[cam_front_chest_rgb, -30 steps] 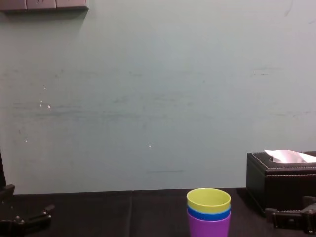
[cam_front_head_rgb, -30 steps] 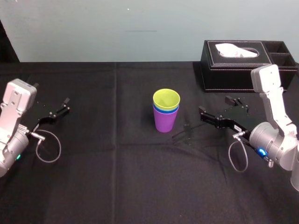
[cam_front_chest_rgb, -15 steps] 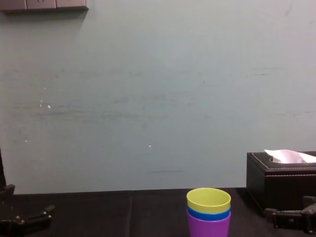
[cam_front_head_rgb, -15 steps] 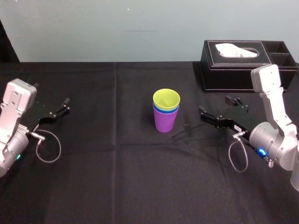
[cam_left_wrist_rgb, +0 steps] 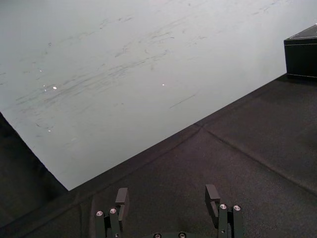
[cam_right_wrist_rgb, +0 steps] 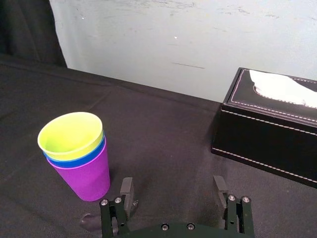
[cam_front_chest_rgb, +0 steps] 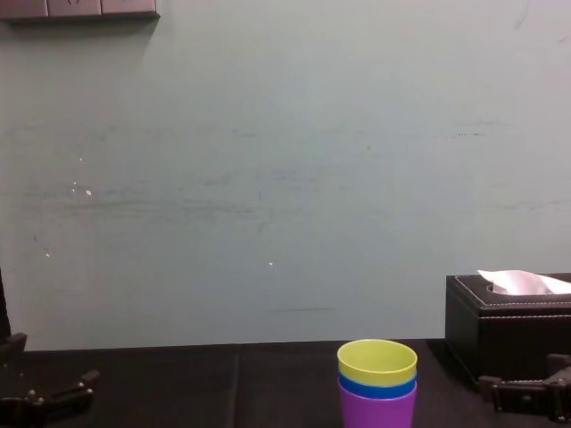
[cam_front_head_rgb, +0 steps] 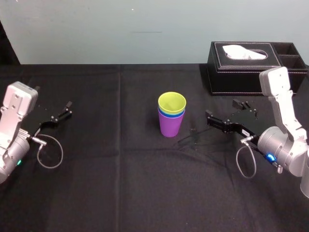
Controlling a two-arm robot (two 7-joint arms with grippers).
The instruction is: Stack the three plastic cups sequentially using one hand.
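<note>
Plastic cups (cam_front_head_rgb: pixel 171 115), nested yellow-green in blue in purple left of the tissue box (cam_front_head_rgb: pixel 241 67), looked light and slick, best pinched across the rim; the right gripper (cam_front_head_rgb: pixel 221 110) gaped empty in front of the box, the left gripper (cam_front_head_rgb: pixel 54 116) likewise far left of it.

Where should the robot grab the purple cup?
Probably the purple cup's bare lower wall, from the robot's right, where the open right pincer sits. It stands upright, and the blue cup and yellow-green cup fill its top.
</note>
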